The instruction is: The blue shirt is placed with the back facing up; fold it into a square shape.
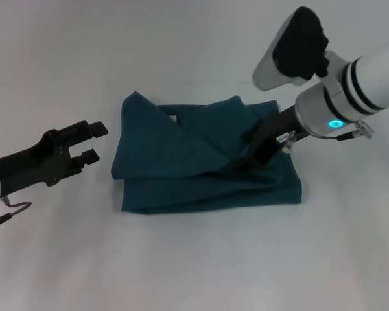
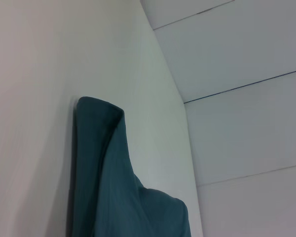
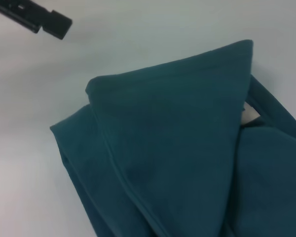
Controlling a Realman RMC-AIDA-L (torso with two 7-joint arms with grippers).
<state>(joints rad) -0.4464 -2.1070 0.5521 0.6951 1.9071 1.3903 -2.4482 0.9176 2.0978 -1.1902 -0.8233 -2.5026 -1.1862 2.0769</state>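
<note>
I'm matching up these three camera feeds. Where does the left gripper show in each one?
Head view: the left gripper is at the left edge, jaws apart, short of the blue shirt.
Left wrist view: not in it; only the shirt on the table.
Right wrist view: one black finger tip in the top left corner.
Shared landmark: the blue shirt.

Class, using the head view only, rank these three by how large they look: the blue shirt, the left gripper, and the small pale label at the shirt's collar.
1. blue shirt, by far the largest.
2. left gripper, open, off the shirt's left side; nearer the camera, so true size unsure.
3. pale label, smallest.
</note>
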